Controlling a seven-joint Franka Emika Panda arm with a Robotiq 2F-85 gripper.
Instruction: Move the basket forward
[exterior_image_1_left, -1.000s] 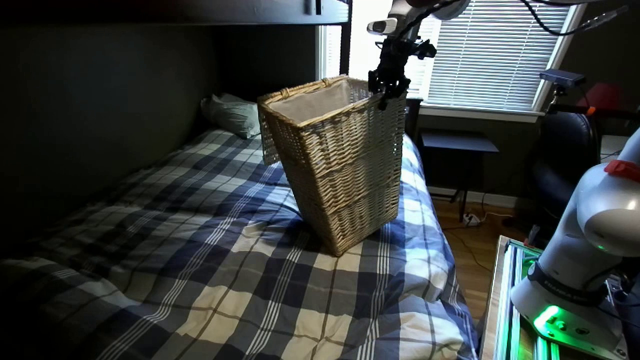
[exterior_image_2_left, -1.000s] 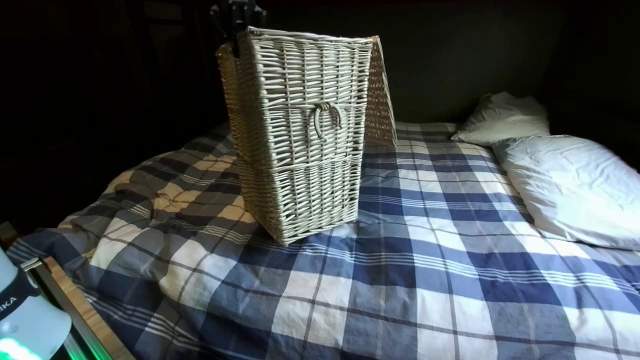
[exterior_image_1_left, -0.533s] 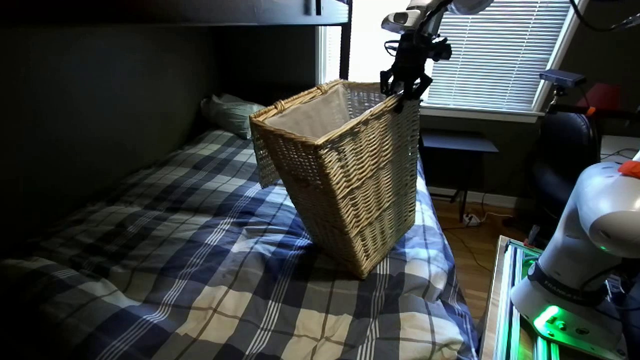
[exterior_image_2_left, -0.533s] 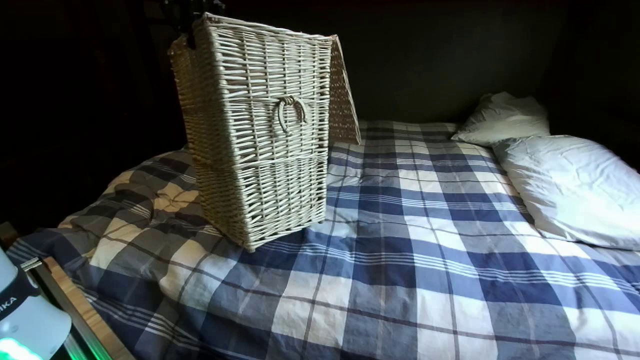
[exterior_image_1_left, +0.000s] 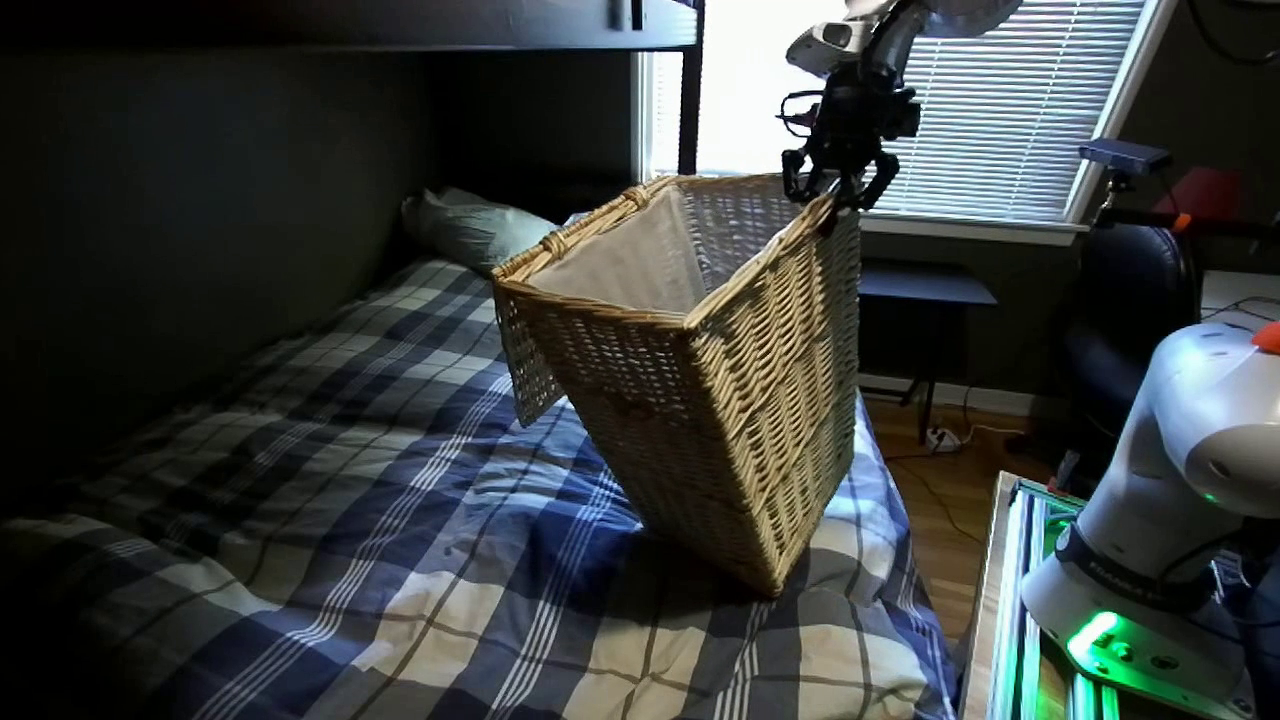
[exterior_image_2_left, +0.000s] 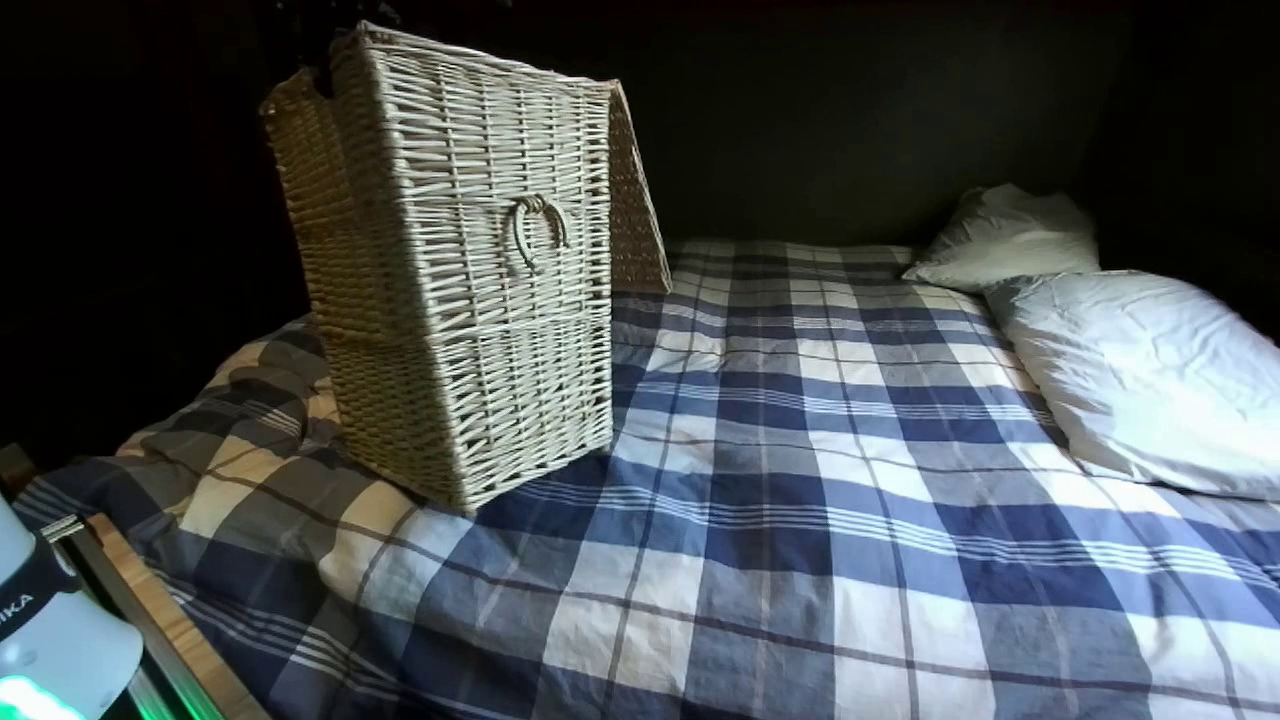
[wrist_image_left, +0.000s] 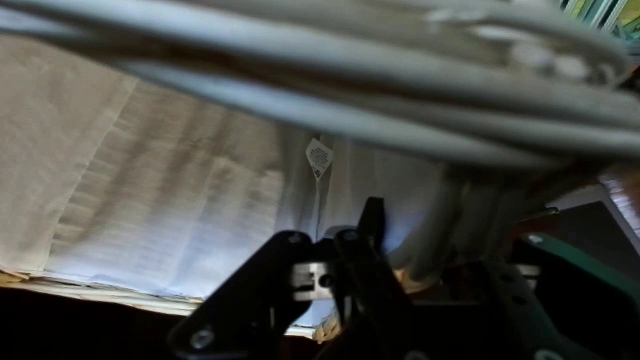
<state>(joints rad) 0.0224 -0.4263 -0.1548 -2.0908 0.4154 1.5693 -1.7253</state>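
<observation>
Wrist view: the braided rim (wrist_image_left: 320, 107) of the wicker hamper (exterior_image_1_left: 720, 390) crosses the upper part, blurred, and blocks much of the outlook; a black finger (wrist_image_left: 372, 215) stands inside it, before the pale lining (wrist_image_left: 175, 200) and a printed label (wrist_image_left: 319, 157). In an exterior view, the gripper (exterior_image_1_left: 838, 195) points down and is clamped on the hamper's rim, on the wall toward the robot base (exterior_image_1_left: 1130, 605). The Panda arm (exterior_image_1_left: 1210, 430) has its lower links well apart from the hamper; its middle links lie outside the frame, and its wrist (exterior_image_1_left: 895, 45) is bent down above the rim. In both exterior views, the hamper leans, a lower corner meeting the plaid surface (exterior_image_2_left: 850, 570); whether its whole bottom bears cannot be told. Its lid (exterior_image_2_left: 632, 200) hangs from the rim on the side opposite the gripper; a loop handle (exterior_image_2_left: 535, 204) hangs on an adjoining wall. In an exterior view, two pillows (exterior_image_2_left: 1150, 380) lie well to the right of the hamper. In an exterior view, a small table (exterior_image_1_left: 925, 283) and window blinds (exterior_image_1_left: 1000, 120) lie behind the hamper; a dark bunk frame (exterior_image_1_left: 450, 25) runs overhead, to its left.
</observation>
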